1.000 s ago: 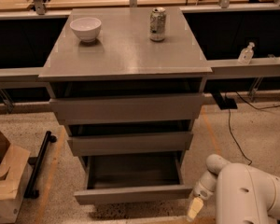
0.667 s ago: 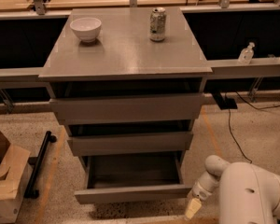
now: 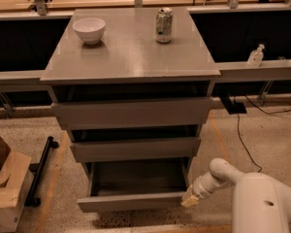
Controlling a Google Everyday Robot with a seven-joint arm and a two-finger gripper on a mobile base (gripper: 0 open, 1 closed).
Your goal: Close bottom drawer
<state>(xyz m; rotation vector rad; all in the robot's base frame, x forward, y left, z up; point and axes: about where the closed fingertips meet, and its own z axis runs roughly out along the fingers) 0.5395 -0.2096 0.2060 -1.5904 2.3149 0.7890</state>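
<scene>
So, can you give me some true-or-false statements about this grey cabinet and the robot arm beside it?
The lowermost grey wood-grain drawer is pulled out. True.
The white ceramic bowl sits inside that drawer. False: it stands on the grey cabinet top.
The robot's cream-tipped gripper is low, by that drawer front's right end. True.
The metal drinks can lies on its side. False: it stands upright on the top.
</scene>
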